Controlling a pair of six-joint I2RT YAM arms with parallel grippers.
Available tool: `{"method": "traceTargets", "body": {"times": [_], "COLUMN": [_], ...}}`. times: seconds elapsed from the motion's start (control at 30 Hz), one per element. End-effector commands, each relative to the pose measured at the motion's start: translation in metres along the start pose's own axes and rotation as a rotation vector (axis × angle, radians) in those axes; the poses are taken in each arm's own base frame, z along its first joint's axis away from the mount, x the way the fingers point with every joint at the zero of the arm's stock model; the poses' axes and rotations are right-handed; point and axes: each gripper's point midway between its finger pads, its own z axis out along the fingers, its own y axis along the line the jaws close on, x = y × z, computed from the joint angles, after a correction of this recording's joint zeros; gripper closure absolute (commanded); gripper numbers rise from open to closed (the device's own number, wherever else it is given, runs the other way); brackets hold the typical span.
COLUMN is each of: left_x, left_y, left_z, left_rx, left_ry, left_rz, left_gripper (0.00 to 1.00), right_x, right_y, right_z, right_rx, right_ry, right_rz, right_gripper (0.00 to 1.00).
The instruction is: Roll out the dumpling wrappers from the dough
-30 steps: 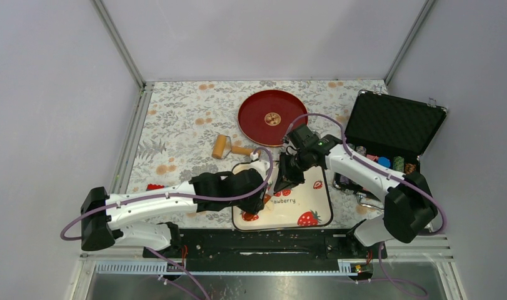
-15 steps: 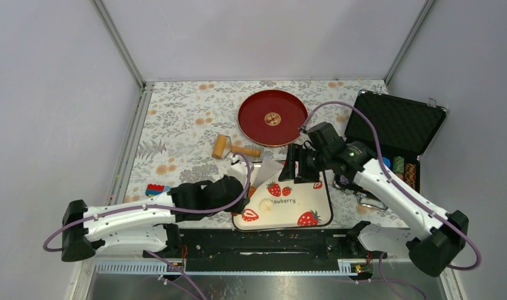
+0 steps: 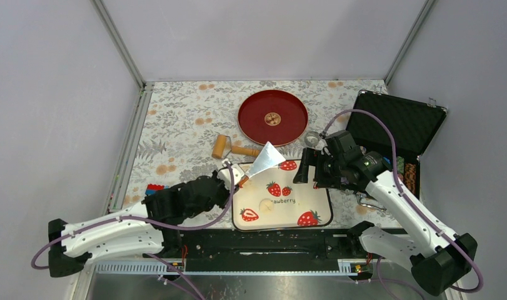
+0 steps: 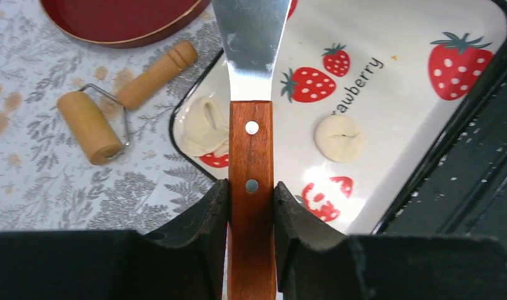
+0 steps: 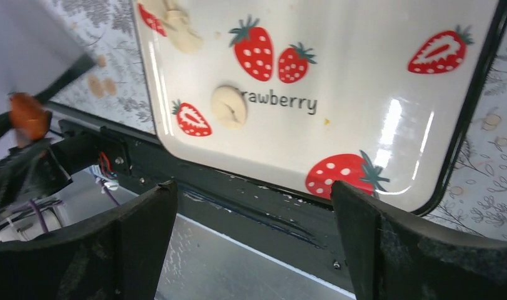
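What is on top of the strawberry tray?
A small round dough disc and a ragged dough patch lie on the tray. The spatula hides a strip of tray beside the patch.

Floral-clothed table with red plate, wooden roller, strawberry-printed tray, ring cutter and open black case.

you're looking at a scraper with a bright, smooth metal blade and a reddish, satin wood handle pinned by two metal rivets. the tray is glossy white and throws glare. the dough on it looks matt, soft and creased. the roller is smooth tan wood on a wire frame. the red plate is glossy, the tablecloth matt.
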Motion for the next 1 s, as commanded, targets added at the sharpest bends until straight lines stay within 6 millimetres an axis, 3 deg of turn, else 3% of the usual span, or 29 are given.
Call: {"method": "traceTargets", "body": {"times": [0.0, 0.53, 0.73, 0.97], "left_x": [-0.021, 0.031, 0.051, 0.052], "left_y": [0.014, 0.036, 0.051, 0.071], "left_z": [0.000, 0.021, 0.025, 0.023], "left_rx": [0.043, 0.281, 0.317, 0.287], "left_ry": [-0.099, 0.141, 0.242, 0.245], "left_rz": [0.077, 0.259, 0.323, 0.382], "left_gripper": [1.00, 1.00, 1.00, 1.00], "right_x": [0.009, 0.028, 0.026, 0.021], "right_y": [-0.025, -0.116, -0.128, -0.131], "right_z": [0.004, 0.033, 0.033, 0.038], "right_rx": [0.033, 0.280, 0.309, 0.317], "right_ry": [0.032, 0.104, 0.103, 0.110], "right_rz": [0.023, 0.242, 0.282, 0.293], "right_gripper": [0.01, 0.00, 0.01, 0.00]}}
